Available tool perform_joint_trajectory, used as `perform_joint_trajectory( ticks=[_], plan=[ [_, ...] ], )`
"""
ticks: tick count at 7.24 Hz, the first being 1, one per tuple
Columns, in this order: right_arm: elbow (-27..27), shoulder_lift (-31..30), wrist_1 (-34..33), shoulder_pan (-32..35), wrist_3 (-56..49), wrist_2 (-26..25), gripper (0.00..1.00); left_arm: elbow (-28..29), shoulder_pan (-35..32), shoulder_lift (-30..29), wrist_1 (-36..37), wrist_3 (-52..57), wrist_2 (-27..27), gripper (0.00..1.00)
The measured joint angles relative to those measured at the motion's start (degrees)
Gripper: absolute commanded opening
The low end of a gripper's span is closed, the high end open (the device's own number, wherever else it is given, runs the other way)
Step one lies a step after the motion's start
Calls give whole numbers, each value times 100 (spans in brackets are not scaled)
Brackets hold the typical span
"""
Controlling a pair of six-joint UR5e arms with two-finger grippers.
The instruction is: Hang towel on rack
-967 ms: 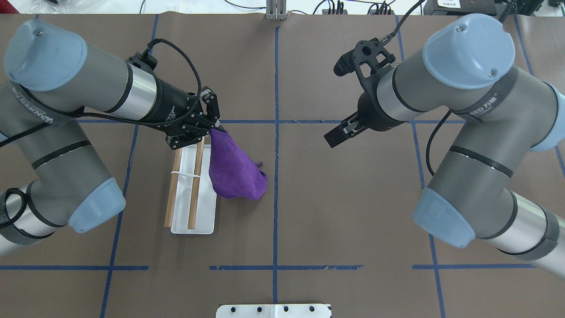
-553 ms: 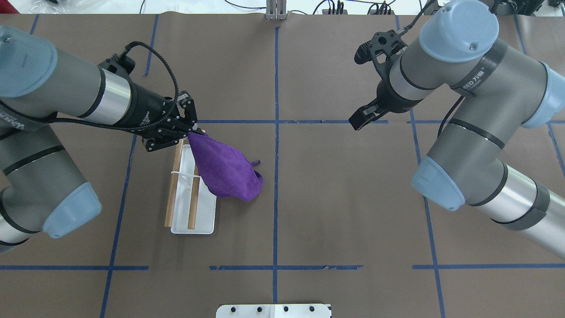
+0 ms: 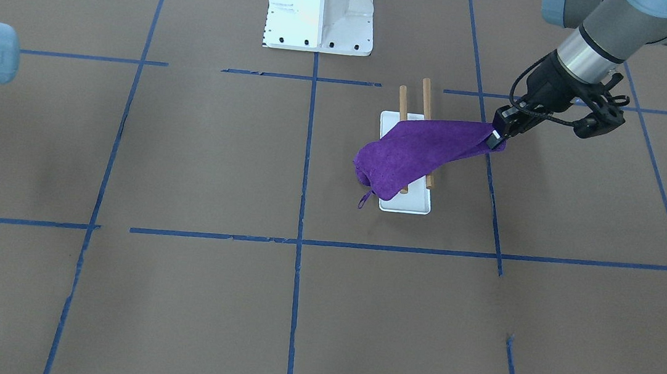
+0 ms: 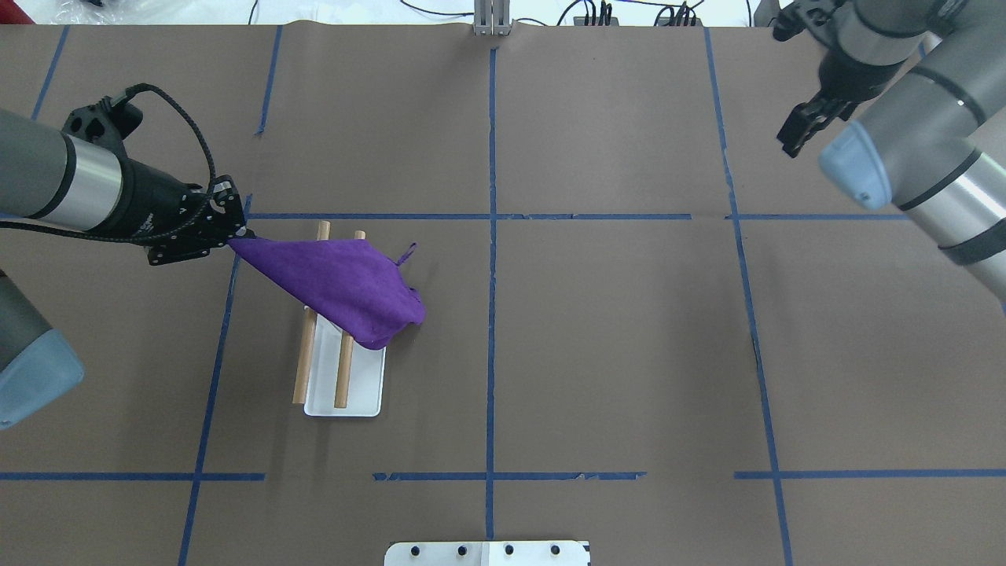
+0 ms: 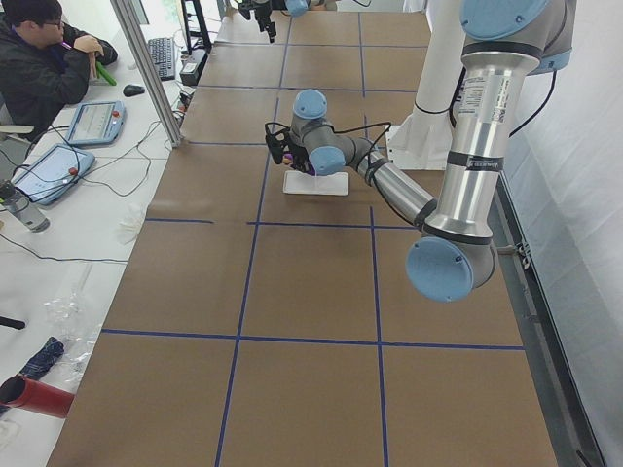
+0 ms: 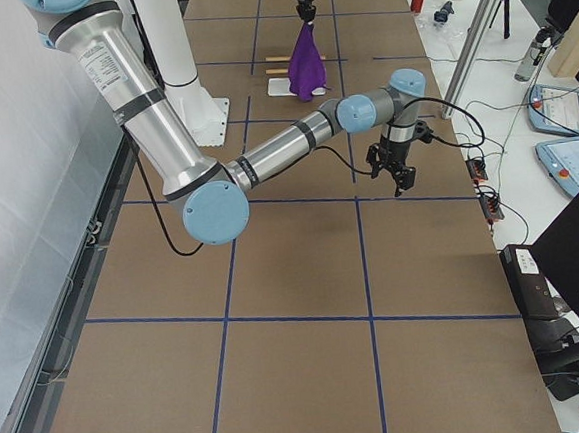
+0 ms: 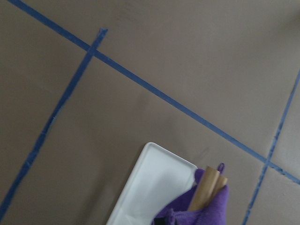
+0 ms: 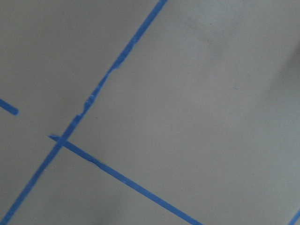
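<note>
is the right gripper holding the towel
No, the right gripper hangs far from the towel, which only the left gripper pinches by a corner.

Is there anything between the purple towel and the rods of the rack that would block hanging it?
Nothing visible does. The left gripper holds one corner of the towel, which already drapes across both rods of the rack.
</note>
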Motion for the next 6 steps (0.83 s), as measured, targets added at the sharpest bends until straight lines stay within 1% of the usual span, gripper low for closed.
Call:
perform_joint_trajectory(
  ticks=[1,2,5,6],
  plan=[
    [-125,-82,1,228,-256,100,100,71,-15,145,-80,313,16,52],
    [-179,-162,-1,379,-451,231,100,194,-16,221,-212,473,29,100],
    [-224,-368,-1,654,-593,389,100,513,-23,348,-594,760,139,100],
    [-226,-514,-1,822,-574,459,100,516,-48,516,-643,1289,146,100]
  ],
)
